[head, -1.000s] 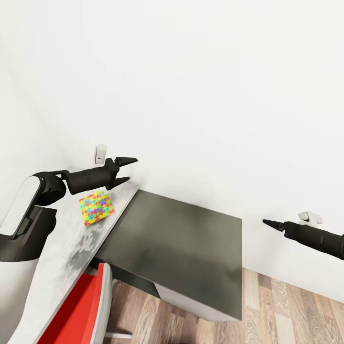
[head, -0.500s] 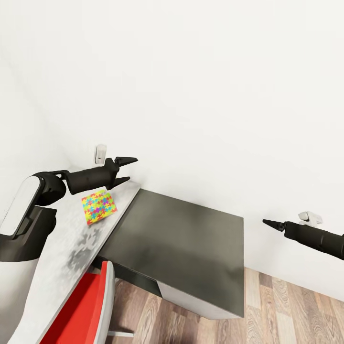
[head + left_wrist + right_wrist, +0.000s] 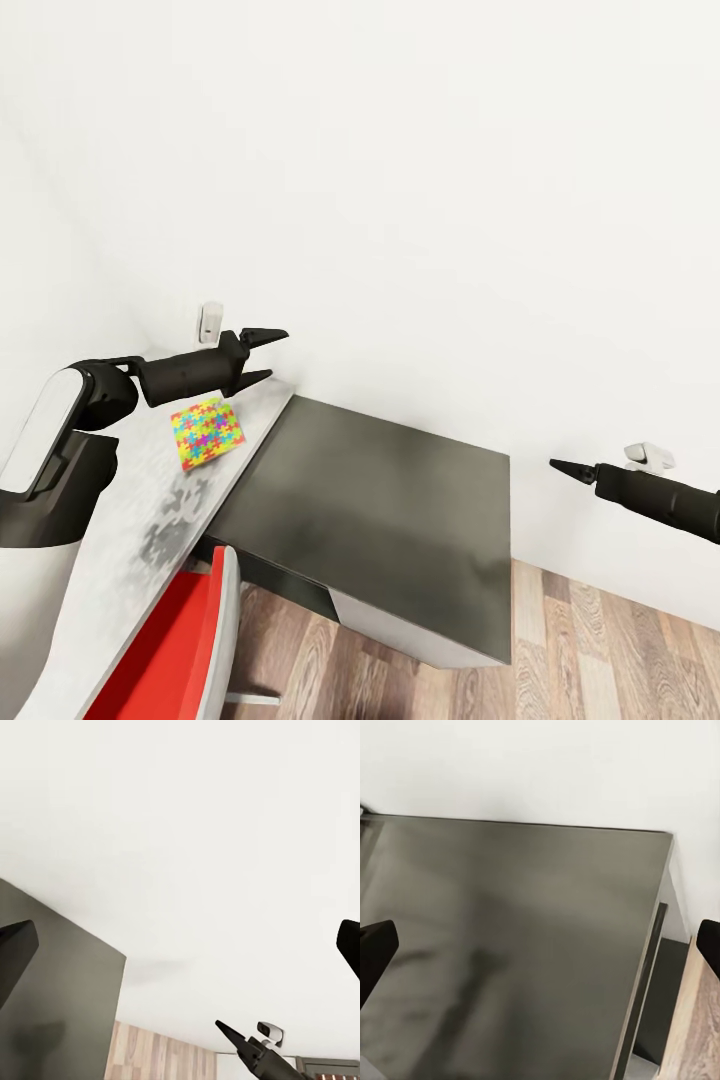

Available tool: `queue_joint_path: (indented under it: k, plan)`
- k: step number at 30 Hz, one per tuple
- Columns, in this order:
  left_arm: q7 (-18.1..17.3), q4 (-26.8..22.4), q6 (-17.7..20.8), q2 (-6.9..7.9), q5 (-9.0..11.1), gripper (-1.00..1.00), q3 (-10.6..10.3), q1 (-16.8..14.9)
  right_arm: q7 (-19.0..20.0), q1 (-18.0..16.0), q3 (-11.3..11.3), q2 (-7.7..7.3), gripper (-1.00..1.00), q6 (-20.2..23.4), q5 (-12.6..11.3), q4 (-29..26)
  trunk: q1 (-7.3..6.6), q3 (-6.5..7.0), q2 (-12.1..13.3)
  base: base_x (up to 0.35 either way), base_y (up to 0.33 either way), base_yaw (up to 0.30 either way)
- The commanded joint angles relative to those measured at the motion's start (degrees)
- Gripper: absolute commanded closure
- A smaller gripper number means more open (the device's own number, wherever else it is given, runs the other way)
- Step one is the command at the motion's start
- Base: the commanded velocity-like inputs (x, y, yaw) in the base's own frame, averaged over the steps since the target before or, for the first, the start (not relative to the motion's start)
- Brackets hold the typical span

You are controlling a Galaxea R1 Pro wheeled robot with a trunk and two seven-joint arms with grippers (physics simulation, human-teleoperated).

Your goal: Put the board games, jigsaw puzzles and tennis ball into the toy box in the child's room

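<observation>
One jigsaw puzzle [image 3: 207, 432], a thin sheet of yellow, pink, green and blue pieces, lies flat on the pale grey table [image 3: 140, 510] near its far end. My left gripper [image 3: 275, 354] hovers open and empty just beyond and above the puzzle, pointing at the wall. My right gripper [image 3: 555, 464] hangs in the air to the right of the lower dark side table [image 3: 380, 500]. Its fingers [image 3: 376, 949] stand wide apart at the edges of the right wrist view, with nothing between them. The toy box, board games, tennis ball and bed are out of view.
A white wall stands close behind the table. A red chair [image 3: 165, 640] is tucked at the desk's near side. Wood-plank floor [image 3: 600, 650] lies to the right of the side table. Small white wall fittings [image 3: 210, 320] [image 3: 648, 457] sit low on the wall.
The whole picture has shifted very slightly, so the camera moved a little. Both arms and the puzzle keep their places.
</observation>
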Motion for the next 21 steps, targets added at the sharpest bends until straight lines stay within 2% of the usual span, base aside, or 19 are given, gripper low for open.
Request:
queue_joint_path:
  k: [1, 21]
  plan:
    - [0.6, 0.0, -0.1, 0.04, 0.6, -1.0, 0.0, -0.1, 0.6, -0.1, -0.1, -0.01, -1.0, 0.3, 0.5, 0.0, 0.03, -0.1, -0.1, 0.0, 0.0, 0.0]
    - [0.9, 0.1, -0.1, 0.06, 0.4, -1.0, 0.0, -0.1, 0.7, -0.1, 0.2, -0.01, -1.0, 0.7, 0.5, 0.0, 0.03, -0.05, -0.1, 0.0, 0.0, 0.0]
